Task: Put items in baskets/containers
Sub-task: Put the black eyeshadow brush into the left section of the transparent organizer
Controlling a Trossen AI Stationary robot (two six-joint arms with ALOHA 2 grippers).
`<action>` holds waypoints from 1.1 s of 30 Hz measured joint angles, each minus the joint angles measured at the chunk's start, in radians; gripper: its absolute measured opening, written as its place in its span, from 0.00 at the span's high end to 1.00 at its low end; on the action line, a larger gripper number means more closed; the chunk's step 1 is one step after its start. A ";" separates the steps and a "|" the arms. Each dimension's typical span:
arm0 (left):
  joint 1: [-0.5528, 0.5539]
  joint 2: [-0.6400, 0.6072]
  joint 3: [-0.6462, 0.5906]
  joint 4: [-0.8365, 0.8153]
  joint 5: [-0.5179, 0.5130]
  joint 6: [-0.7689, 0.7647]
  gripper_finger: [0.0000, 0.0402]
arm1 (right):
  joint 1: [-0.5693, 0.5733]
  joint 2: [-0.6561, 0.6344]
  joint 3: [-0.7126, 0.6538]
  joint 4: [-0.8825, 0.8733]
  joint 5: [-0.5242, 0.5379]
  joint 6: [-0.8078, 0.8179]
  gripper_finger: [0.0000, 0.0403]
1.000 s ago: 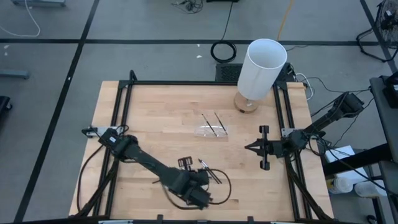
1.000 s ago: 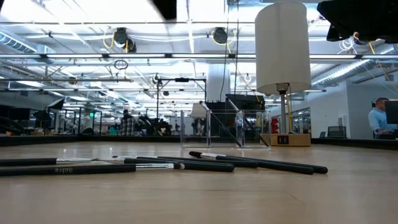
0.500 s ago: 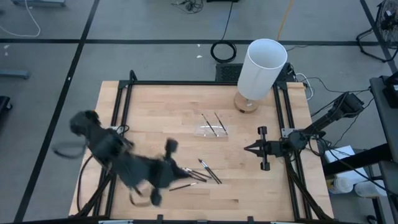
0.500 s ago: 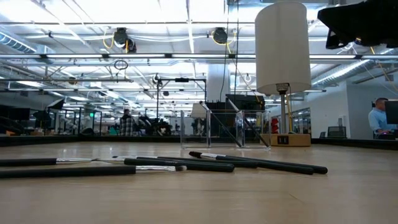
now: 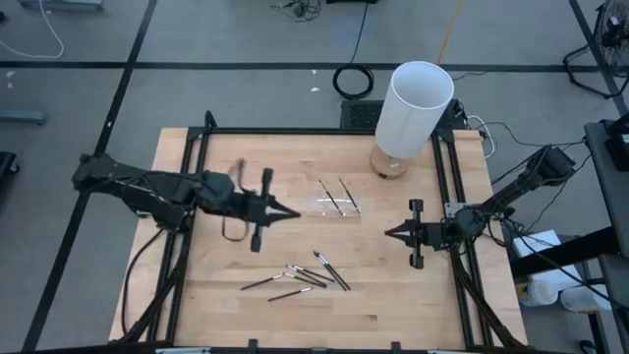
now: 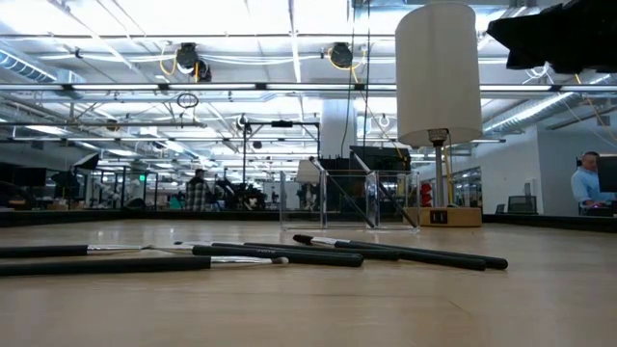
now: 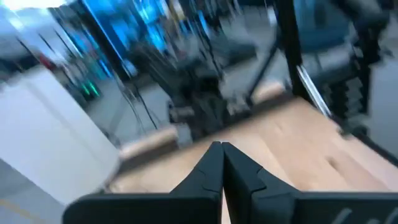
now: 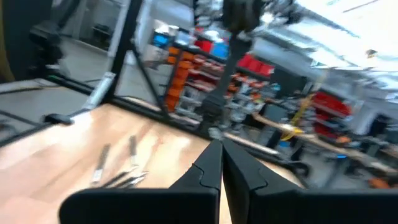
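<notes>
Two sticks lie in the clear tray, between both sets of fingers. Left fingers are pressed together, holding nothing, as are the right fingers. More sticks lie loose on the desk, nearer the front edge.

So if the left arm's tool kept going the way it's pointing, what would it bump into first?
Probably the clear plastic tray holding two brushes. The left tool is shut, pointing across the table toward it, though it may be high enough to pass over.
</notes>
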 joint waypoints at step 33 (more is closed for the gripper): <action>-0.043 -0.567 -0.943 0.622 -0.182 -0.030 0.99 | -0.092 0.475 0.740 -0.816 0.088 0.441 1.00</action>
